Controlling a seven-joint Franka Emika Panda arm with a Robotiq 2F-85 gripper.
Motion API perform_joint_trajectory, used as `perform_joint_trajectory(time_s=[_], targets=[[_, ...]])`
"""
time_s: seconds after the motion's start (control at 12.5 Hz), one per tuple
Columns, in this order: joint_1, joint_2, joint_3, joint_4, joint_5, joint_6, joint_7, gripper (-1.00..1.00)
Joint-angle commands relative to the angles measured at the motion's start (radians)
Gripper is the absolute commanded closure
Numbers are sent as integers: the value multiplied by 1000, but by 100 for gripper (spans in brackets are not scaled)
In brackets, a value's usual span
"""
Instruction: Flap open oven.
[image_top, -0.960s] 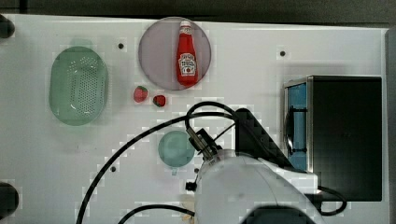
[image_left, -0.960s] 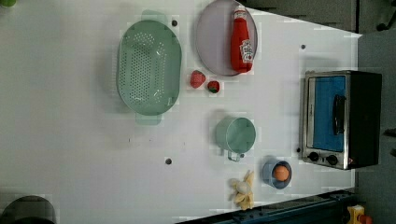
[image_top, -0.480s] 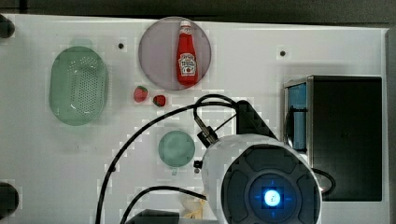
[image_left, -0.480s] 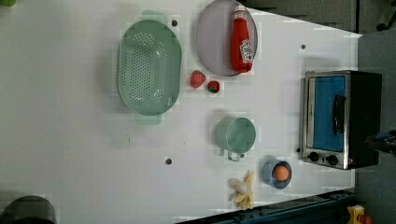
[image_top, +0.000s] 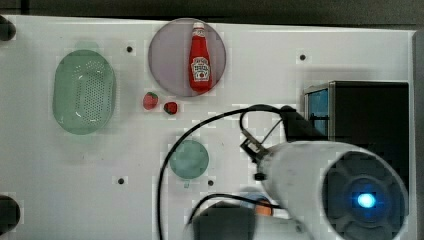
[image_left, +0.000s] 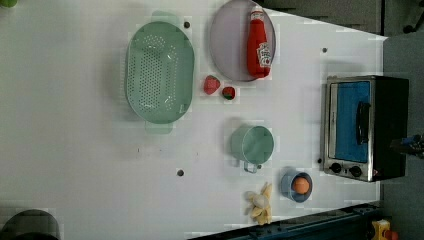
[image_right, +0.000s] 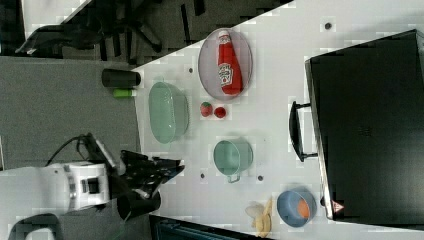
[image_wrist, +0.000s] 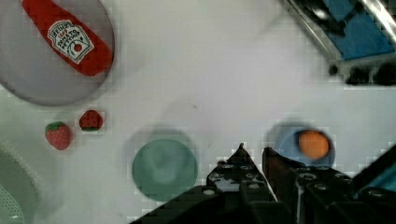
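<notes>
Red strawberries two, one ketchup bottle, one oven door closed; gripper nearly clenched, empty.

top, left: overhead | right: oblique | shared: oven

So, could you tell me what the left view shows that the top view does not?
Left view: the oven with its blue glass door face-on, shut, with handle and knobs. Top view: the robot arm over the table beside the oven. Both: ketchup bottle on its plate, green colander, strawberries, green cup.
</notes>
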Motion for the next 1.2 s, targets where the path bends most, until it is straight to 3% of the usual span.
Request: perform_joint_trajectory(time_s=[0.08, 0.4, 0.8, 1.2], targets=[[-47, 19, -79, -39, -25, 68, -375, 65], [-66, 91, -164, -69, -101, 233, -654, 65], [-73, 233, -245, -84, -101, 444, -913, 65], [-72, 365, -268, -88, -97, 562, -936, 65]])
